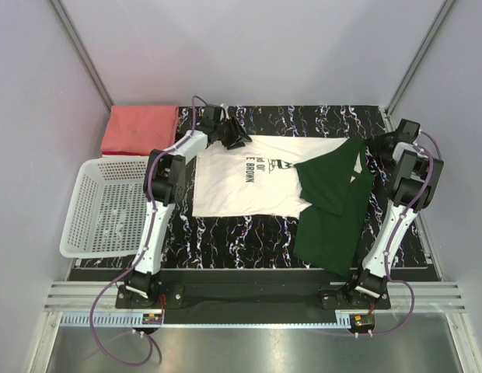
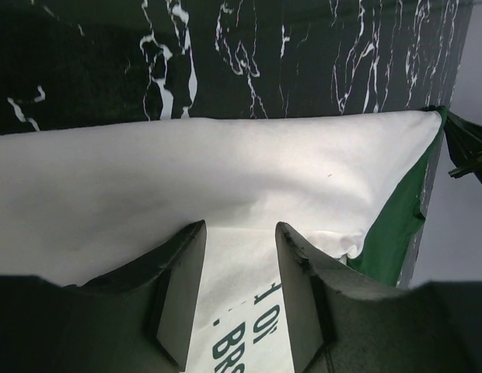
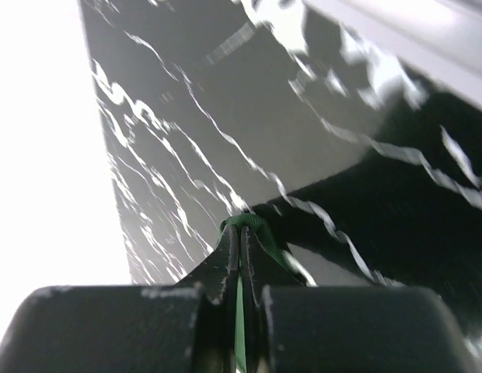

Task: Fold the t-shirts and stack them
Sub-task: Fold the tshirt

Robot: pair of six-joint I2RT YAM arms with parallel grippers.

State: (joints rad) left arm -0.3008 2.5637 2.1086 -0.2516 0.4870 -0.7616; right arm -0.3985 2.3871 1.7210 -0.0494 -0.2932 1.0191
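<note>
The cream-white t-shirt (image 1: 245, 180) lies spread on the black marbled mat, chest lettering up. Its dark green parts (image 1: 334, 206) are folded over its right side. My left gripper (image 1: 235, 137) stands open at the shirt's far left corner. In the left wrist view its fingers (image 2: 179, 280) straddle the white cloth (image 2: 186, 171) above the lettering, with nothing pinched between them. My right gripper (image 1: 378, 145) is at the far right corner. Its jaws (image 3: 242, 231) are shut on a fold of green cloth (image 3: 262, 226). The salmon-red t-shirt (image 1: 140, 129) lies folded at the far left.
A white plastic mesh basket (image 1: 85, 210) sits on the left part of the mat, beside my left arm. The black marbled mat (image 1: 249, 233) covers the table's middle. Grey walls close in the back and both sides.
</note>
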